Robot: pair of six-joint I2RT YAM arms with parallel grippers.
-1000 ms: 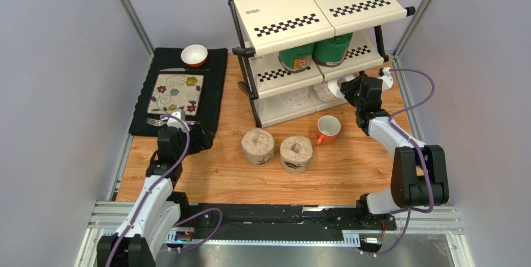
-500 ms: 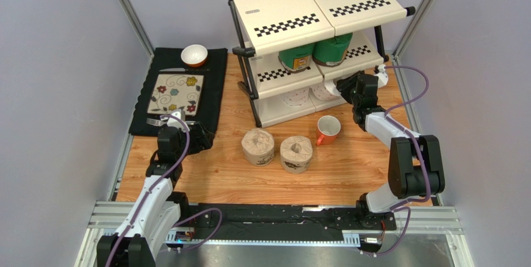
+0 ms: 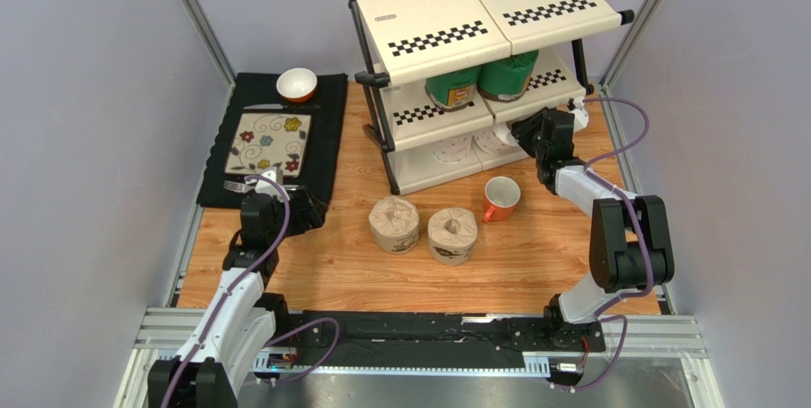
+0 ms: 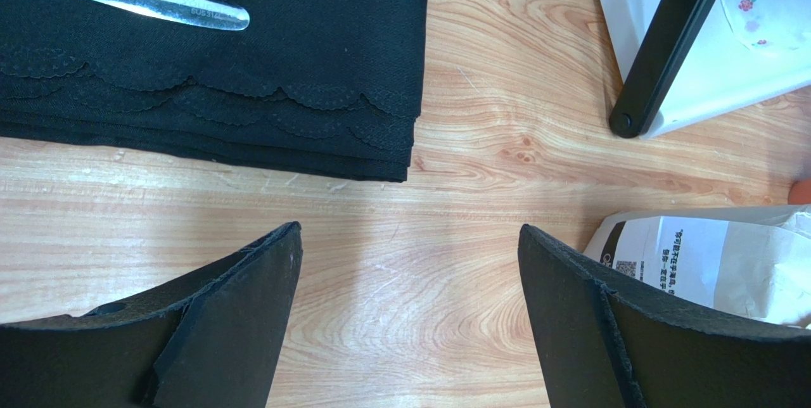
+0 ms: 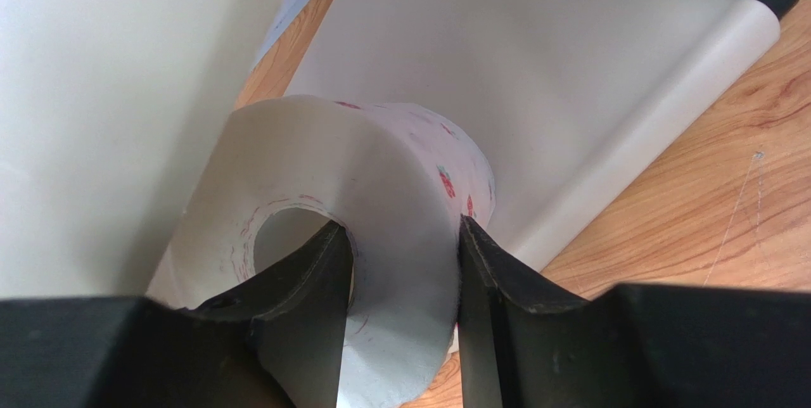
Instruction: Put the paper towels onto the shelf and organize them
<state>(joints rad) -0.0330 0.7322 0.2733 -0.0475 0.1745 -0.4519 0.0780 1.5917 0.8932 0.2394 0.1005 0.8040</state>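
The shelf (image 3: 447, 23) stands at the back, with two green rolls (image 3: 452, 88) on its middle tier and a white roll (image 3: 453, 149) on the bottom tier. My right gripper (image 3: 522, 132) is shut on a second white roll (image 5: 400, 180), one finger inside its core, holding it at the bottom tier's right panel (image 5: 533, 75). Two brown kraft rolls (image 3: 394, 224) (image 3: 452, 235) stand on the table in front of the shelf. My left gripper (image 4: 409, 256) is open and empty over bare wood, with a kraft roll's label (image 4: 714, 256) at its right.
An orange mug (image 3: 501, 197) stands between the kraft rolls and my right arm. A black placemat (image 3: 324, 123) with a floral plate, a bowl (image 3: 297, 84) and cutlery lies at the left. A shelf leg (image 4: 666, 47) shows in the left wrist view.
My right gripper has moved the white roll left and further in onto the shelf's bottom tier. The left arm has not moved.
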